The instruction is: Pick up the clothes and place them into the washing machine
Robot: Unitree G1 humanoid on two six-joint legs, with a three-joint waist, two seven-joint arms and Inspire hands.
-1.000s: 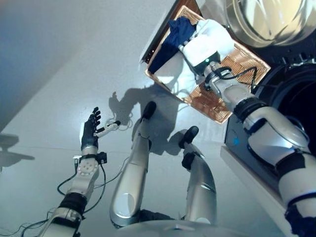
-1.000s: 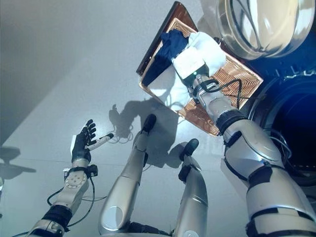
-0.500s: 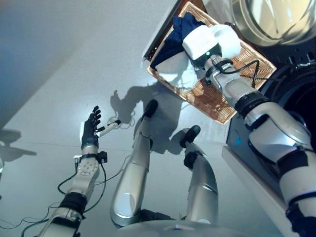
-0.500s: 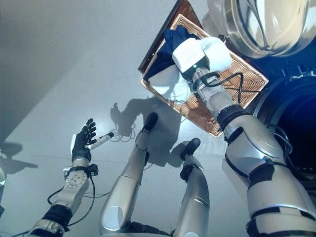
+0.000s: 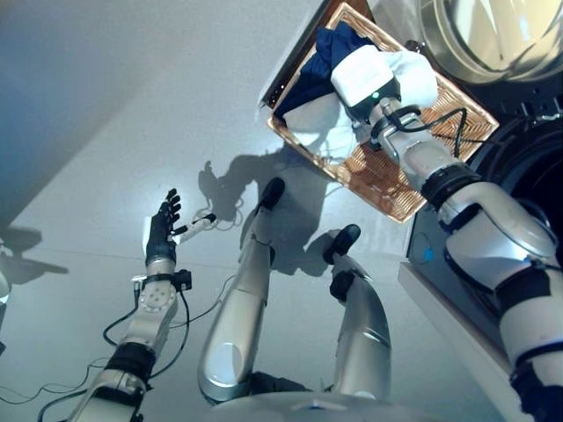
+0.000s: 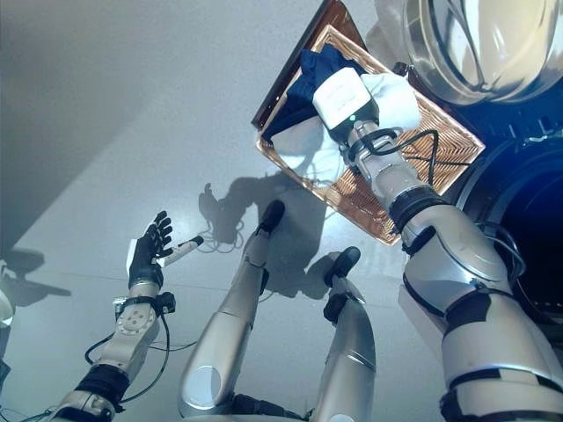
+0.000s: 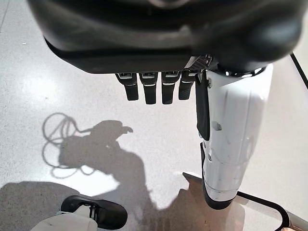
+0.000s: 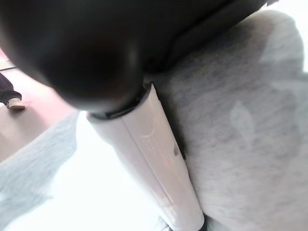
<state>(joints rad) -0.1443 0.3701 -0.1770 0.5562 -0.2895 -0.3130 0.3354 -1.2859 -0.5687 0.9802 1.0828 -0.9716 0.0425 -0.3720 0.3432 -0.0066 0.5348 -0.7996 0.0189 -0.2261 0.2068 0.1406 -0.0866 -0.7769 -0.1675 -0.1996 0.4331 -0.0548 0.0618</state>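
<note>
my right hand [image 6: 345, 98] is down in the woven basket [image 6: 440, 141], pressed against the pale grey-white cloth [image 6: 391, 88] that lies there. in my right wrist view my white-covered thumb [image 8: 154, 168] lies along that grey cloth [image 8: 240, 120], but my fingers are hidden, so i cannot tell whether i have a grip on it. a dark blue garment [image 5: 321, 57] lies in the same basket, just beside the pale cloth, on the side away from the washing machine [image 5: 528, 176]. the machine's round door [image 6: 466, 44] stands open next to the basket. my left hand [image 5: 161, 227] hangs out over the grey floor [image 5: 106, 132], well apart from the basket, fingers straight and relaxed, holding nothing.
</note>
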